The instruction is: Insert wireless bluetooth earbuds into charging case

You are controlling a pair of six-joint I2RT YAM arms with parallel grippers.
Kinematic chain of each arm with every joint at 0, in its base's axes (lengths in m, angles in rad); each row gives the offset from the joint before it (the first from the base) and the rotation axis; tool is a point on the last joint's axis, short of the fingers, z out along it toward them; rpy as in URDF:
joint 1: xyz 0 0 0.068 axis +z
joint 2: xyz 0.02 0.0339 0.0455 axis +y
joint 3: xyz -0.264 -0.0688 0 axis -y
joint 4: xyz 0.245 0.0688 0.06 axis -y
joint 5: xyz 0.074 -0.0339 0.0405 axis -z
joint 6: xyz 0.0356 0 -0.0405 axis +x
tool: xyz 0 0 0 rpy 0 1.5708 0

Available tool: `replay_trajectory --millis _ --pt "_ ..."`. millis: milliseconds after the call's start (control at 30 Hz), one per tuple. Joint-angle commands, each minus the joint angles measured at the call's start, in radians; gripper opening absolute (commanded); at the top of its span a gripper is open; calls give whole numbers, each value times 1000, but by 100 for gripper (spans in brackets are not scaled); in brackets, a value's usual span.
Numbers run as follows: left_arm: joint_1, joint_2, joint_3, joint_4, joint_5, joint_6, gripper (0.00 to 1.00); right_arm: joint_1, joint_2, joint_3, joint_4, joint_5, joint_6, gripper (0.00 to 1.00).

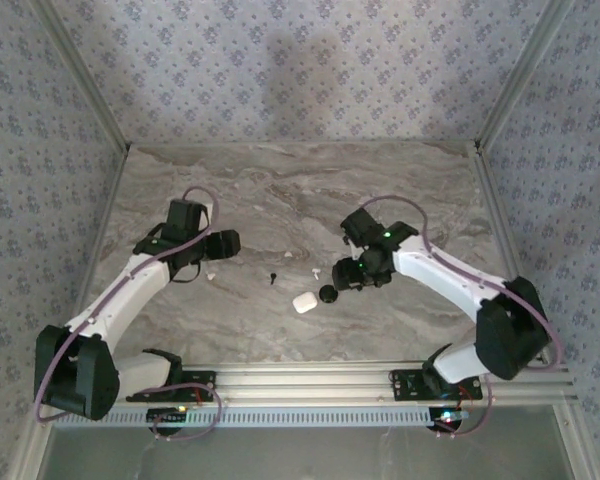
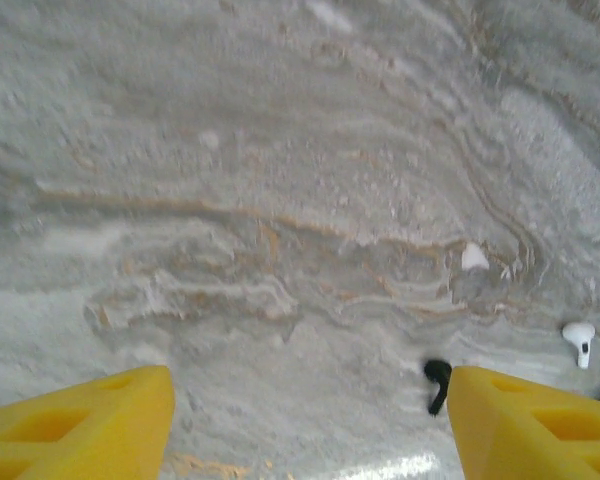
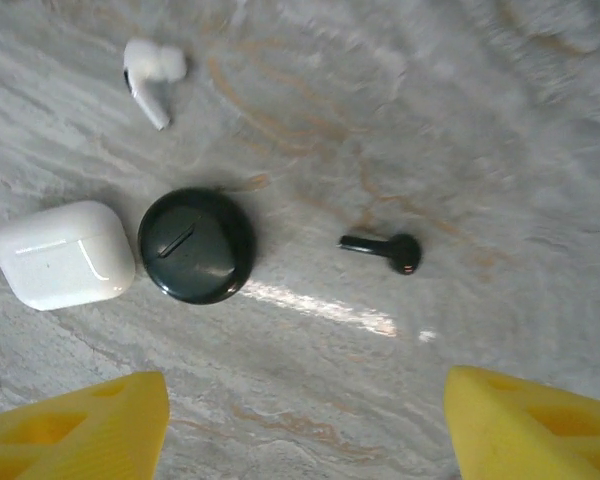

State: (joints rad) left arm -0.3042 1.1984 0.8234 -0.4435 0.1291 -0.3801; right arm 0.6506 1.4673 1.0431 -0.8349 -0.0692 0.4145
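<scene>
On the marbled desk (image 3: 430,120) the closed charging case (image 3: 65,254) lies at the left, just beside a flat black round disc (image 3: 196,245). A white earbud (image 3: 150,75) lies farther off beyond them, and a small black stemmed piece (image 3: 385,249) lies well right of the disc. The right gripper's (image 3: 305,395) yellow jaws stand wide apart, holding nothing

The left arm (image 1: 130,290) rises from its base at the lower left, bends at the shoulder and stretches up and inward, its black wrist turned toward the middle. The left gripper (image 1: 225,244) points right. In its wrist view the yellow fingers (image 2: 80,430) stand wide apart with nothing between them. The right arm (image 1: 450,280) mirrors this from the lower right, reaching inward. The right gripper (image 1: 348,272) points down and left, its fingers (image 3: 75,425) likewise spread and gripping nothing.
</scene>
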Motion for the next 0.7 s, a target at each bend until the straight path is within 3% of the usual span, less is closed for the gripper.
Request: replay_trajectory --millis 0,267,667 --pt "-7 -10 -15 -48 47 -49 72 24 83 67 -57 -26 48 73" --pt "-7 34 1 -51 44 -52 72 62 256 197 -70 -68 47 71" --pt "-7 61 6 -52 43 -45 72 77 395 269 -114 -54 60 71"
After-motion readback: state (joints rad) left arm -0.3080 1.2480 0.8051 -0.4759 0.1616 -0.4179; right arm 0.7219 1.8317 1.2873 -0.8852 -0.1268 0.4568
